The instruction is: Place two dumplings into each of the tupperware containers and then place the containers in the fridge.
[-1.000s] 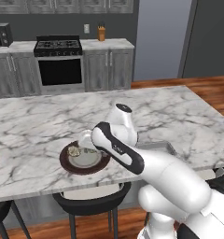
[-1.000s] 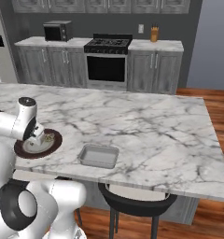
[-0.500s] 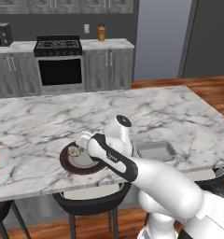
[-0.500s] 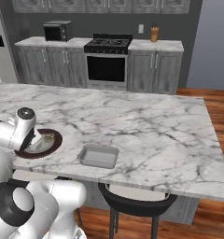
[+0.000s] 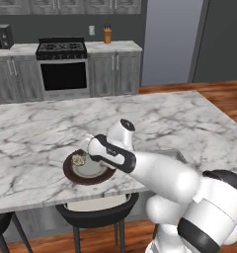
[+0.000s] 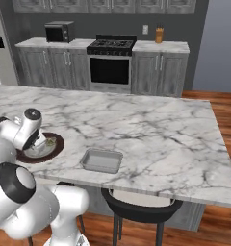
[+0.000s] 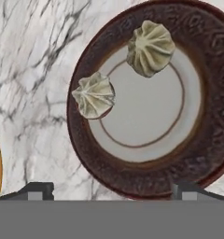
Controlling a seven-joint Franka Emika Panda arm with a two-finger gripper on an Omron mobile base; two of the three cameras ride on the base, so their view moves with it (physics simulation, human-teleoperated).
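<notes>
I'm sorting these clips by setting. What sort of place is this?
A home kitchen, rendered: a black-fronted oven range set among grey cabinets, a microwave on the back counter, and a marble island with stools.

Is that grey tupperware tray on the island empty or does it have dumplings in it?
Empty: the tupperware tray shows only its bare grey floor, and two dumplings sit on the brown-rimmed plate.

The white arm bends low and forward, its hand point(image 7: 111, 189) pointing down with fingers spread wide.

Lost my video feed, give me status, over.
Claw open above brown-rimmed plate. Two dumplings on it, none grasped. Container empty. Nothing blocking.
</notes>
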